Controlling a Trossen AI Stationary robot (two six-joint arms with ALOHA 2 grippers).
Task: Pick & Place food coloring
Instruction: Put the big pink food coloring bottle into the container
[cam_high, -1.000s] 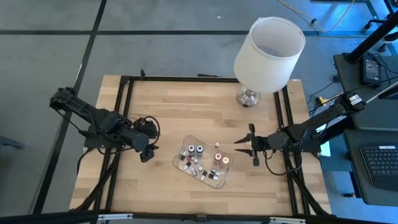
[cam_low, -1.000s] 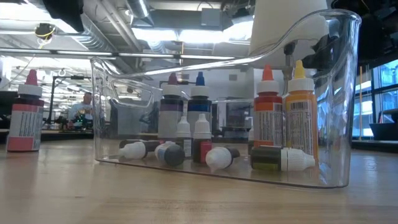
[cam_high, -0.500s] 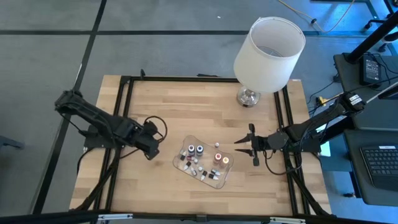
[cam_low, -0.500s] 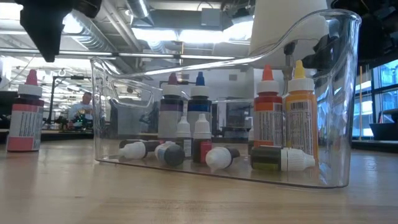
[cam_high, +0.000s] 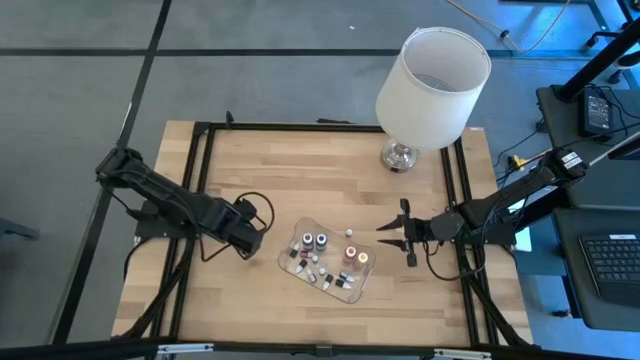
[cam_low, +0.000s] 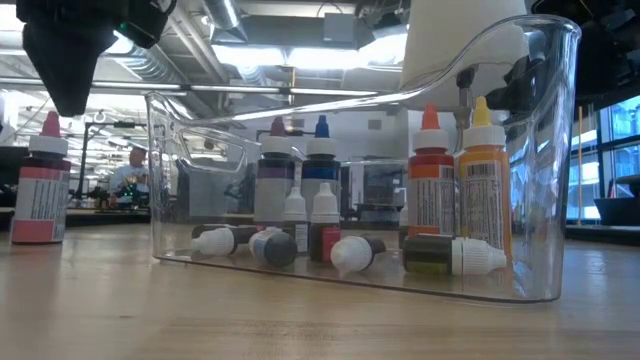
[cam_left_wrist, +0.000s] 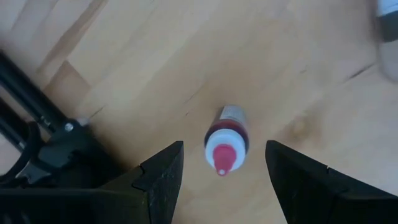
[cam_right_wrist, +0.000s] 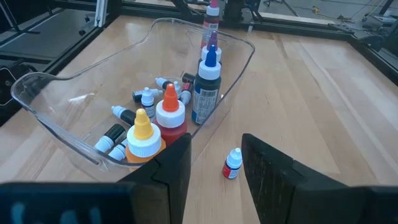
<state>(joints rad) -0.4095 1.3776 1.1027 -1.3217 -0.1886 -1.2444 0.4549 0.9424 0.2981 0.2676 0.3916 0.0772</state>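
Observation:
A clear plastic tray (cam_high: 283, 262) in the table's middle holds several food coloring bottles: some taller ones upright (cam_right_wrist: 170, 121), tiny white-capped ones lying down (cam_low: 350, 252). A pink-capped bottle (cam_left_wrist: 226, 134) stands upright on the wood left of the tray; it also shows in the low view (cam_low: 40, 190). My left gripper (cam_left_wrist: 224, 167) is open above it, a finger on either side, touching nothing. A tiny red bottle with a white cap (cam_right_wrist: 232, 165) stands on the table just behind the tray. My right gripper (cam_high: 393, 235) is open and empty just right of it.
A white-shaded lamp (cam_high: 432, 75) stands at the table's far right, its metal base (cam_high: 400, 155) on the wood. Black frame rails (cam_high: 205, 170) run along the table's edges. Bare wood lies near and left of the tray.
My left gripper has come down over the pink-capped bottle. My right gripper and the bottles have kept still.

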